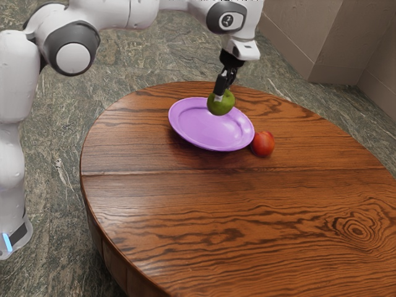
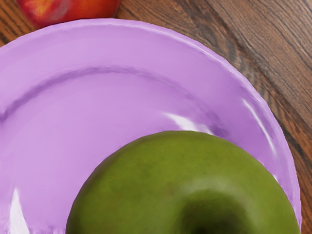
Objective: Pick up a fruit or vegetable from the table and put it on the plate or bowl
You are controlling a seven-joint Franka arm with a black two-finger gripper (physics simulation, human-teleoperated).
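The black jaws are clenched on the green apple [image 1: 221,103], holding it over the purple plate [image 1: 197,131], near the plate's far rim; whether it touches the plate cannot be told. A red apple [image 1: 263,143] lies on the worktop [image 1: 216,216] just beside the plate.

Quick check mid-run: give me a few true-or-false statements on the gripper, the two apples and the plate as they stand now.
1. The gripper is shut on the green apple. True.
2. The green apple is over the plate. True.
3. The red apple lies on the plate. False: it lies on the table, beside the plate, on the exterior view's right.
4. The plate is blue. False: it is purple.
5. The table is square. False: it is round.
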